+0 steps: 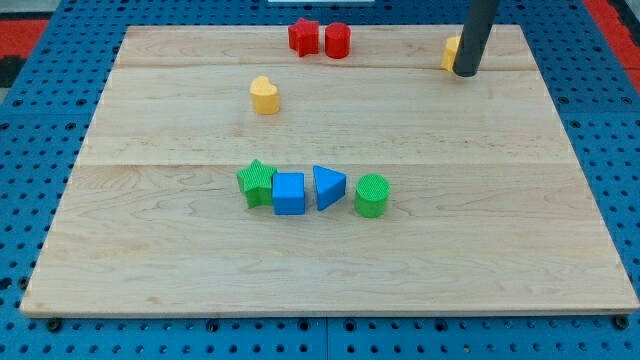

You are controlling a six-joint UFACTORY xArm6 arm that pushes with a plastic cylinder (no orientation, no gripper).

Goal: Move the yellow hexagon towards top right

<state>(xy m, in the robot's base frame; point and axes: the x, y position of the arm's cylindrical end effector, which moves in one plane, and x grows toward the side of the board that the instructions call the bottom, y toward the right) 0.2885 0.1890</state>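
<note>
The rod's tip (465, 72), which has no fingers, touches the yellow hexagon (451, 52), mostly hidden behind it near the board's top right. Gentle, centred pushing should keep it from slipping aside.

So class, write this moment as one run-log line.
my tip: against yellow hexagon's near side, partly hiding it | hexagon: near board's top right | red blocks: top centre | other blocks: untouched
</note>
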